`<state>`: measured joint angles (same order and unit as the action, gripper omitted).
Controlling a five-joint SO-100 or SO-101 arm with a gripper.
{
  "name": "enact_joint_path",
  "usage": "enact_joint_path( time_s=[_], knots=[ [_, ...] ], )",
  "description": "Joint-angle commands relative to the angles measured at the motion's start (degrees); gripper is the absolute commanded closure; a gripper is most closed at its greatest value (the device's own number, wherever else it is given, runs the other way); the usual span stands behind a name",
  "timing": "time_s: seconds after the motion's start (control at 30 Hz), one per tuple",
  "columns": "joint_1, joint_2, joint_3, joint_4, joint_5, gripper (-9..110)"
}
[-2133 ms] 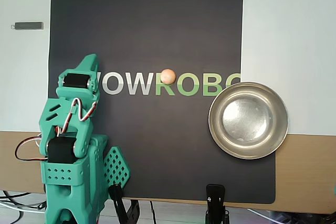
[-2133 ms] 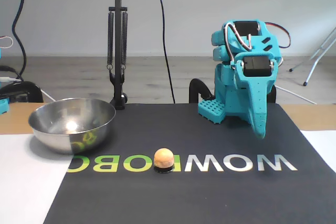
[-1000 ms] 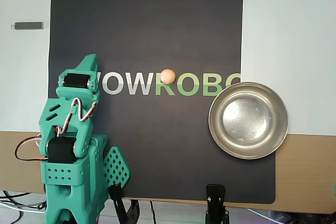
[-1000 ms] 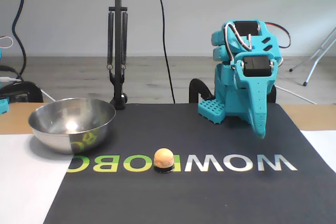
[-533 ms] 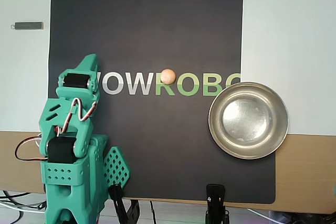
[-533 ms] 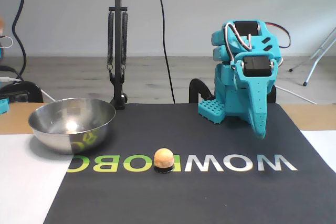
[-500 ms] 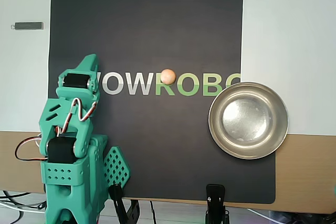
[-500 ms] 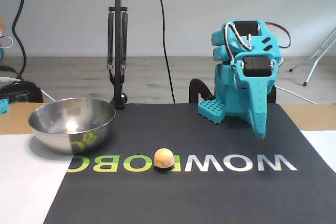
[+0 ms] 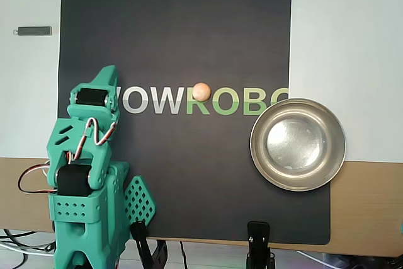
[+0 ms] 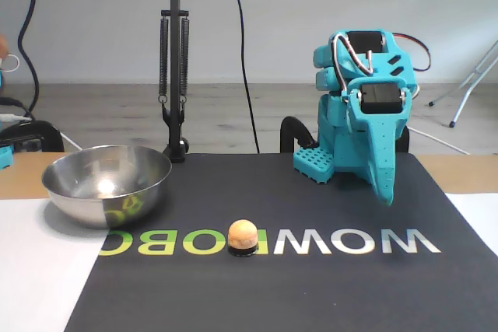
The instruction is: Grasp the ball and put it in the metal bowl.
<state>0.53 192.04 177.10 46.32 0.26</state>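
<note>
The teal robot arm (image 10: pixel 362 106) is folded back on itself over its base, with its hand (image 10: pixel 384 192) pointing down at the black mat (image 9: pixel 176 29). The two fingers look pressed together into one narrow tip, holding nothing. In the overhead view the hand (image 9: pixel 107 75) sits at the left edge of the mat, just beside the first letter of the lettering printed across it.

The ball (image 9: pixel 201 91), small and peach-orange, rests on that lettering near the middle of the mat, well apart from the hand. In the fixed view the ball (image 10: pixel 243 233) seems to sit on a small dark ring or on its own shadow; which one is unclear.

The metal bowl (image 9: pixel 298 184), shiny and shallow, stands upright and empty on the far side of the ball from the arm, straddling the mat's edge where it meets the pale worktop (image 9: pixel 346 42). In the fixed view the bowl (image 10: pixel 93 201) is at the left.

Nothing of the task looks begun, so the step in hand is the reach. To do it well, the arm would likely unfold toward the ball, spread the fingers wider than the ball well before arriving, come down from above so neither finger nudges it, and close gently around its widest part, since a smooth sphere rolls away easily.
</note>
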Motion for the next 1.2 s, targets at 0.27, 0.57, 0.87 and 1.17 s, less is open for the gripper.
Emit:
enact_joint_path(
  time_s=[0.27,0.57,0.87,1.17],
  knots=[
    [0.35,3.34,1.85,-0.53,-0.44,101],
    [0.44,3.16,0.0,0.18,-0.44,101],
    [0.44,2.55,-1.14,0.26,-0.44,101],
    [0.44,-10.63,-10.46,0.26,-0.44,101]
  ],
)
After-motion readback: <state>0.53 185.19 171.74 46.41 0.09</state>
